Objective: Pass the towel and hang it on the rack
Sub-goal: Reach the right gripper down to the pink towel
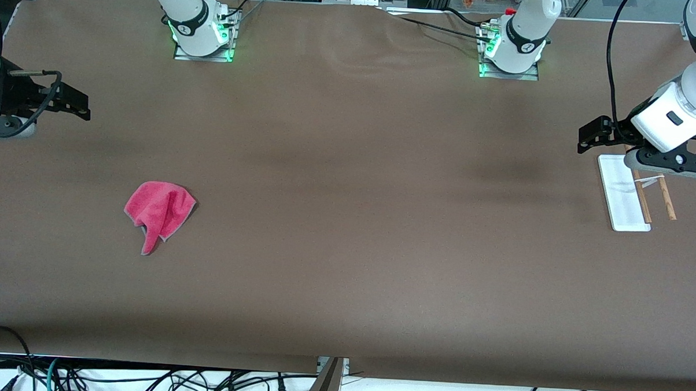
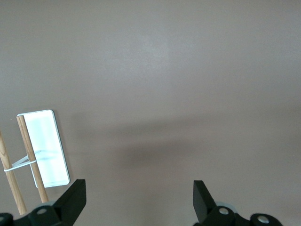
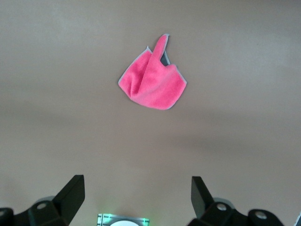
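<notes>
Front view: towel (image 1: 160, 212) lies crumpled on the brown table (image 1: 346, 247), lower left of frame, toward the right arm's end. Rack (image 1: 623, 196) sits at the right edge, toward the left arm's end, well apart from the towel. Right gripper (image 1: 76, 106) hangs at the left edge, left gripper (image 1: 592, 136) over table beside the rack; both empty. Left wrist view: jaws released and wide, rack base at lower left, two rods (image 2: 31, 155) beside it. Right wrist view: jaws released, towel at upper centre, one corner sticking up. Risk, as I judge it: the bunched cloth may be pinched by a single fold and slip during the handover; the rods look slim, so a careless drape could slide off or tip the rack.
</notes>
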You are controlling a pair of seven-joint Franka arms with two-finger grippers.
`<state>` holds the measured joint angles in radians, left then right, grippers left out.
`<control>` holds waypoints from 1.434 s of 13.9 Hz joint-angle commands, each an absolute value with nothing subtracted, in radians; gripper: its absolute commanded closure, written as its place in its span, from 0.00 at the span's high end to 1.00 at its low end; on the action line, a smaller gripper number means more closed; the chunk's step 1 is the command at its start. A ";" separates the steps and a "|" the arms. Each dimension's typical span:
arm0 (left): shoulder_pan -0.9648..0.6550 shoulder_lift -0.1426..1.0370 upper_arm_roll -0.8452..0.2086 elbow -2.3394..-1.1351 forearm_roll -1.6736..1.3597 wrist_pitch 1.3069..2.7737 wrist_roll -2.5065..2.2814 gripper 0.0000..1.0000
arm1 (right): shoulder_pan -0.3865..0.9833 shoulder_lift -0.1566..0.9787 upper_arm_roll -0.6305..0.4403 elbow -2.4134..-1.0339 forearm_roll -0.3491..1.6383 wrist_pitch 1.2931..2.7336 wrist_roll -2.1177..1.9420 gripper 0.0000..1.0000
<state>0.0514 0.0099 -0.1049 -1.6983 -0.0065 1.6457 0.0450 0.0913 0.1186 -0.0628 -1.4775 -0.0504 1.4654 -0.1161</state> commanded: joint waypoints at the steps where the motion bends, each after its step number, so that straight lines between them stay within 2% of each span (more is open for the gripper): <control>1: 0.058 0.017 -0.109 -1.674 -0.023 1.626 0.054 1.00 | 0.078 0.190 -0.057 -1.454 -0.061 1.483 -0.106 1.00; 7: 0.058 0.017 -0.109 -1.674 -0.023 1.626 0.054 1.00 | 0.080 0.348 -0.057 -1.456 -0.051 1.635 -0.103 1.00; 14: 0.058 0.017 -0.109 -1.675 -0.025 1.626 0.055 1.00 | 0.074 0.557 -0.058 -1.457 -0.002 1.877 -0.094 1.00; 17: 0.060 0.017 -0.109 -1.677 -0.023 1.626 0.055 1.00 | 0.031 0.649 -0.057 -1.459 0.032 2.001 -0.103 1.00; 20: 0.060 0.017 -0.109 -1.677 -0.023 1.626 0.057 1.00 | 0.019 0.704 -0.057 -1.462 0.031 2.085 -0.107 1.00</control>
<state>0.0514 0.0100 -0.1049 -1.6978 -0.0066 1.6448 0.0450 0.0348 0.6777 -0.0658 -1.4783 0.0129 2.0570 -0.1045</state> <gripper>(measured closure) 0.000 0.000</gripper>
